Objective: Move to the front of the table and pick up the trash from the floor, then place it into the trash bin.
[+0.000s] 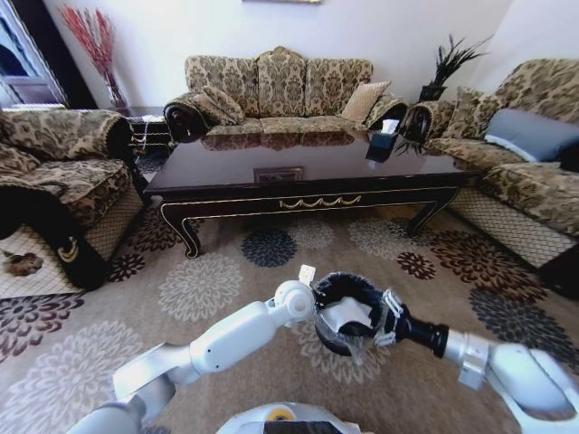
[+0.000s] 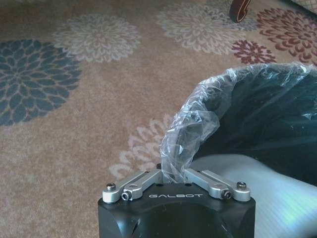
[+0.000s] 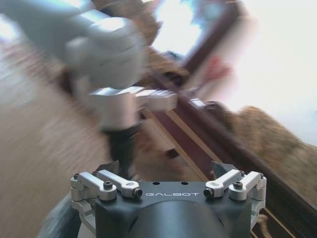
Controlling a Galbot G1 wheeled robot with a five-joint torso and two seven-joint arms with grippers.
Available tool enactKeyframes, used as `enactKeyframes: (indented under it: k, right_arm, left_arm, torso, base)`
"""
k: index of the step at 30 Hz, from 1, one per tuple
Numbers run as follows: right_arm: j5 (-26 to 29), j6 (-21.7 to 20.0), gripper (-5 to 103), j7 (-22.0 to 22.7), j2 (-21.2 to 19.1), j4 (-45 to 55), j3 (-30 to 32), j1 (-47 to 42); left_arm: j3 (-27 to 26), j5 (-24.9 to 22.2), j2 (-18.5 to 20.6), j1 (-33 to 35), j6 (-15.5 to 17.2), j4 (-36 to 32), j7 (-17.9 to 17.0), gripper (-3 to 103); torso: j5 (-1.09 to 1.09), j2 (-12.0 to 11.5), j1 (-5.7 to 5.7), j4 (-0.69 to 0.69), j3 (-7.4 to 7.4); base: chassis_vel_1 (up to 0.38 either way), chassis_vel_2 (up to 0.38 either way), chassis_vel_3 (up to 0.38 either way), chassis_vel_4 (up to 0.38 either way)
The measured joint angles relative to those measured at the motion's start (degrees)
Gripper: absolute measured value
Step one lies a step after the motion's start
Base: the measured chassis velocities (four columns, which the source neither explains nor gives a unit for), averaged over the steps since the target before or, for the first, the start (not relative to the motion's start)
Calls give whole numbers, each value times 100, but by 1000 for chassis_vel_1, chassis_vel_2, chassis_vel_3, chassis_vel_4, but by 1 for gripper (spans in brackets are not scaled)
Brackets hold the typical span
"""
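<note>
Black bin: I see the trash bin (image 1: 348,312) held up off the floor (image 1: 208,289) in front of the table (image 1: 308,176), between my two arms in the head view, its crinkly liner folded over the rim.
Left gripper: the left gripper (image 2: 173,174) sits at the bin's left rim; in the left wrist view its linkage arms are drawn together on a fold of the clear liner (image 2: 190,134), so I read it as closed on the plastic.
Right gripper: the right gripper (image 1: 366,318) reaches over the bin mouth from my right. In the right wrist view its linkage arms stand well apart, so I read it as spread wide, with nothing between the jaws that I can see.
Bin contents: a pale mass shows inside the bin in the left wrist view; I cannot tell what it is.
Trash: I cannot pick out the bottle or the paper wad on the carpet near the bin.
Table: dark glossy top, gold ornament on the front rail, a small dark tissue box (image 1: 382,143) near its right end.
Surroundings: patterned sofa (image 1: 280,90) behind the table.
</note>
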Motion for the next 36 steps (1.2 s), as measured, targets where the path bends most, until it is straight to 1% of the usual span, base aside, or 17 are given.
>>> enactKeyframes:
  k: [1,2,3,6,8,9,11,12,15,20,22,24,25,28,30,31,36]
  right_arm:
    - [322,-303,100,346,1,124,-30,4]
    - [479,-494,100,492,-20,205,-13,28]
    - [479,-494,100,492,-20,205,-13,28]
    - [980,-800,100,527,-184,238,181,69]
    - [1131,-823,100,604,-202,201,208,73]
    - [1212,-824,100,812,-204,121,226,113]
    - [1255,-808,100,1350,-165,-73,208,224]
    - [1255,-808,100,1350,-165,-73,208,224]
    - [1629,-846,100,1893,-91,-454,186,404]
    - [1983,-947,100,2248,-90,-885,196,618]
    - [2191,-1100,100,2627,-98,-1265,176,785]
    - [2163,-1069,100,2815,-89,-1694,108,944]
    - [2163,-1069,100,2815,-89,-1694,108,944]
    - [2027,-889,100,2840,-57,-2342,-23,1091]
    - [2056,-812,100,2725,-30,-2749,-153,1157]
    - [2056,-812,100,2725,-30,-2749,-153,1157]
    - [2330,-754,100,2315,21,-3576,-597,1451]
  left_arm:
    - [0,0,5,2,0,0,1,0]
    - [0,8,12,5,0,3,1,0]
    - [0,8,12,5,0,3,1,0]
    - [-9,30,40,29,0,-2,2,0]
    - [-34,30,51,47,0,-20,4,0]
    - [-84,32,85,82,0,-55,11,0]
    - [-198,95,274,197,-2,-133,82,0]
    - [-198,95,274,197,-2,-133,82,0]
    - [-412,212,697,370,2,-206,174,0]
    - [-681,216,928,467,1,-276,273,0]
    - [-930,252,1028,595,-1,-330,318,0]
    - [-1130,357,1096,740,0,-348,395,0]
    - [-1130,357,1096,740,0,-348,395,0]
    - [-1479,484,1180,976,1,-392,488,0]
    - [-1734,590,1242,1147,1,-434,558,0]
    - [-1734,590,1242,1147,1,-434,558,0]
    - [-2258,722,1336,1539,1,-588,656,0]
  torso:
    - [-1,0,0,0,0]
    - [-3,0,0,0,0]
    - [-3,0,0,0,0]
    - [-2,0,0,3,0]
    - [-2,0,0,2,0]
    - [-3,0,0,-2,0]
    - [-3,0,0,-2,0]
    - [-3,0,0,-2,0]
    - [-1,0,0,4,0]
    - [-3,0,0,2,0]
    - [-3,0,0,0,0]
    - [-3,0,0,0,0]
    - [-3,0,0,0,0]
    - [-3,0,0,2,0]
    - [-3,0,0,0,0]
    - [-3,0,0,0,0]
    - [-3,0,0,2,0]
  base:
    - [0,0,0,0]
    - [0,0,0,0]
    - [0,0,0,0]
    - [0,0,0,0]
    - [0,0,0,0]
    - [0,0,0,0]
    - [0,0,0,0]
    - [0,0,0,0]
    - [0,0,0,0]
    - [0,0,0,0]
    - [0,0,0,0]
    - [0,0,0,0]
    - [0,0,0,0]
    - [0,0,0,0]
    - [0,0,0,0]
    - [0,0,0,0]
    - [0,0,0,0]
